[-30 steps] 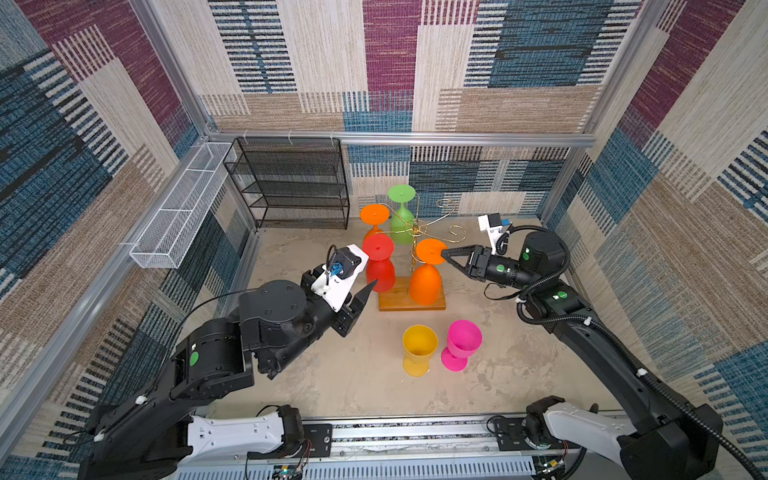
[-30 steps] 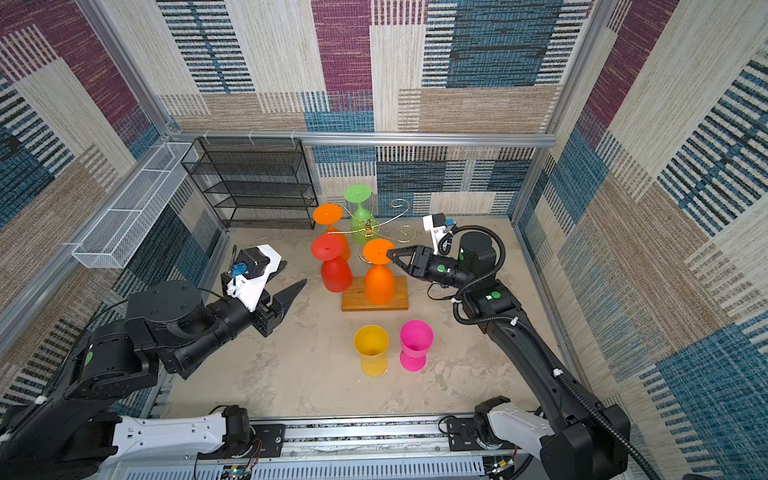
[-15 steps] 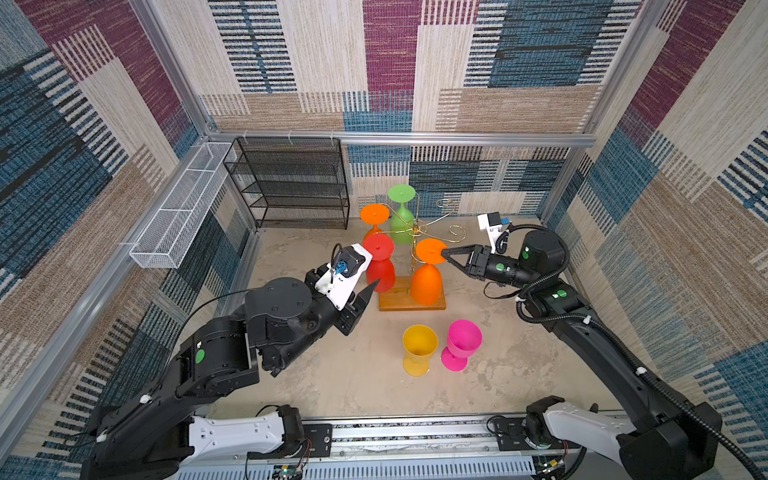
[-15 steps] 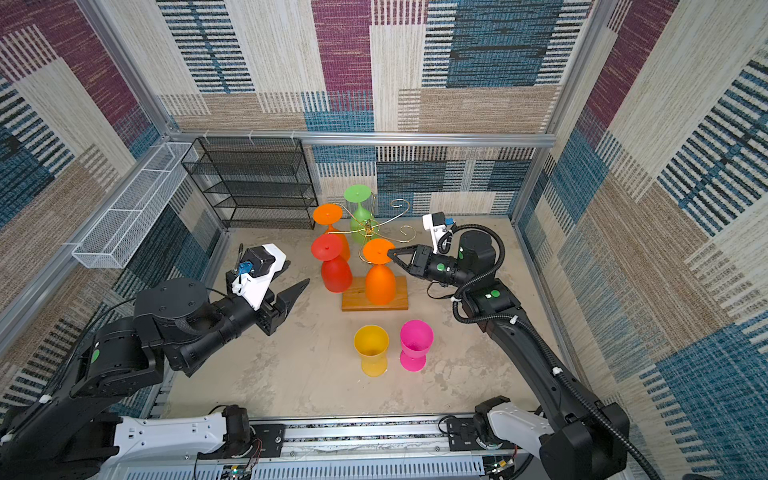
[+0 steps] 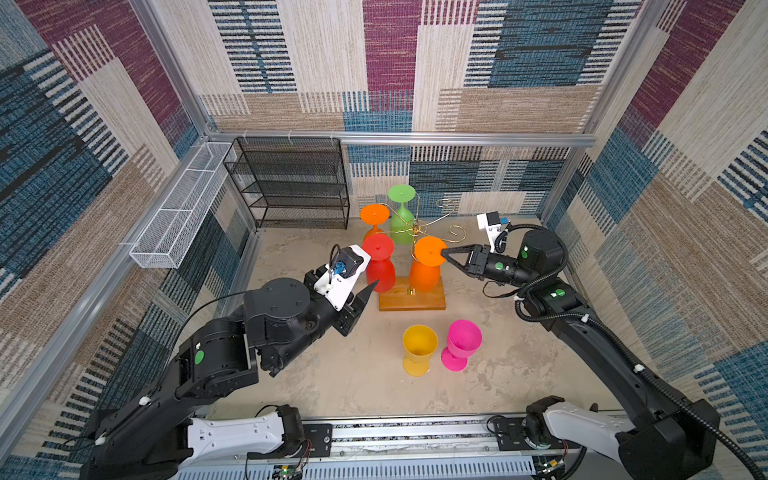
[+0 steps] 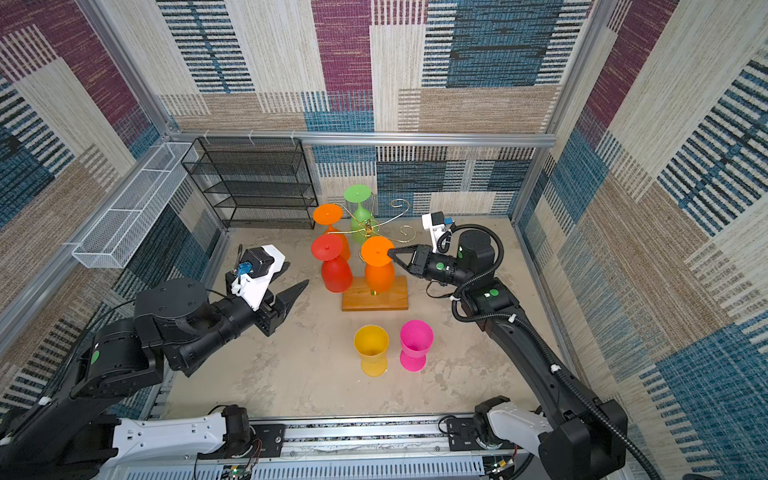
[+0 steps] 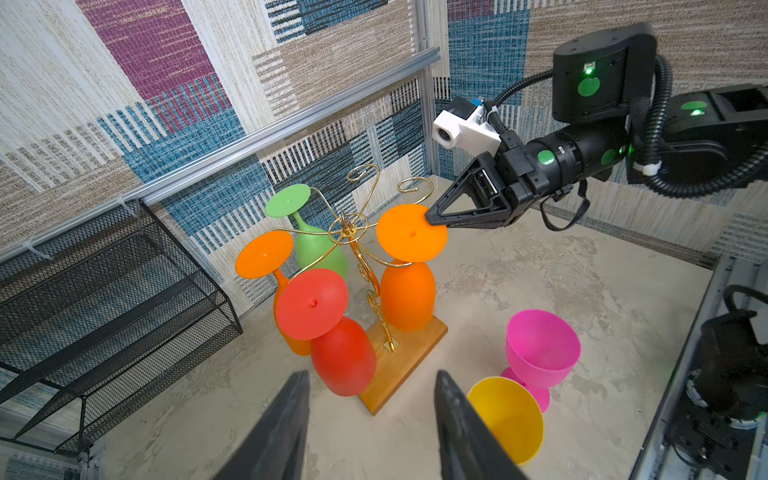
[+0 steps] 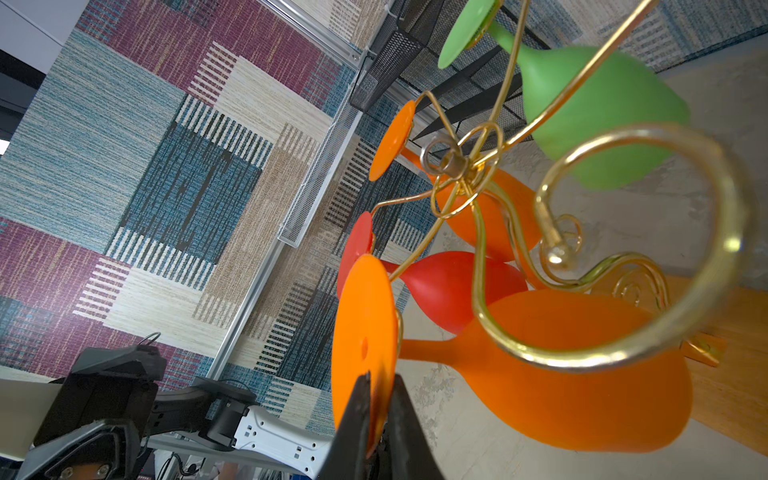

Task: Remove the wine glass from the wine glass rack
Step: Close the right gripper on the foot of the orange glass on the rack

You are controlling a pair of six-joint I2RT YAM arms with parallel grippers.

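The gold wine glass rack (image 5: 399, 300) (image 6: 374, 300) stands on its wood base mid-floor, with several glasses hanging upside down from it. My right gripper (image 5: 444, 252) (image 6: 390, 252) (image 7: 430, 218) (image 8: 380, 380) is shut on the rim of the foot disc of the orange wine glass (image 5: 424, 274) (image 6: 376, 251) (image 7: 411, 239) (image 8: 361, 332), which still hangs on a curled arm. My left gripper (image 5: 368, 286) (image 6: 296, 276) (image 7: 372, 378) hovers open and empty just left of the rack, beside the hanging red glass (image 5: 380, 266).
A second orange glass (image 5: 374, 215) and a green glass (image 5: 402, 220) hang on the rack's far side. A yellow glass (image 5: 419, 347) and a pink glass (image 5: 463, 340) stand upright in front of the base. A black mesh shelf (image 5: 291, 183) and a white wire basket (image 5: 178, 216) line the back left.
My right gripper's jaws have closed onto the orange glass's foot disc. My left arm has held its place beside the rack.
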